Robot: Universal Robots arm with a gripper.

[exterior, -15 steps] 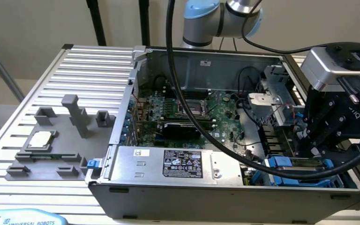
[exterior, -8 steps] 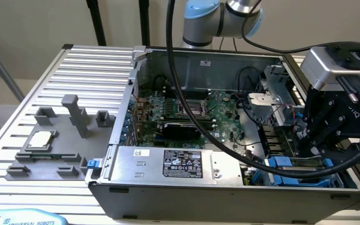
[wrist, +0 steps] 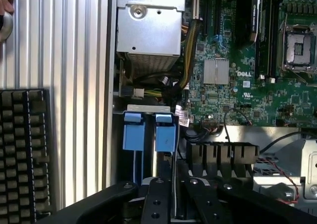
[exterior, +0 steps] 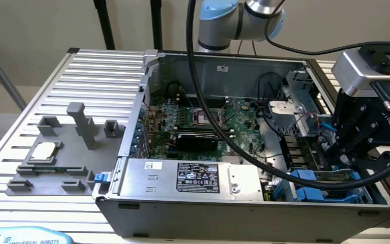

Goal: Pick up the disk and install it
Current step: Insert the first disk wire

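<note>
Gripper [exterior: 340,162] hangs low over the corner of the open computer case [exterior: 249,58] that lies nearest the camera on the exterior view's right, right above the drive bay. Whether it is clamped on anything or standing apart, I cannot tell: its black body covers the point of contact in both views.

The disk [exterior: 317,193] sits in that bay, directly under the gripper, its blue rails lying along the bay's edge. In the wrist view the blue rail ends [wrist: 165,135] stand side by side just beyond the gripper [wrist: 174,204], beside the motherboard [wrist: 247,85].

Judging from this, the pick-up is done and the work is in its last stage. The disk is not on the slatted table [exterior: 93,66] or on the grey fixture [exterior: 66,168], where the small CPU chip [exterior: 42,151] lies well apart from the action. It seems to be at least partly in its slot, though the view there is too crowded to say whether it is pushed fully home or latched. The large silver box [exterior: 188,178] with the black label lies untouched next to the bay.
</note>
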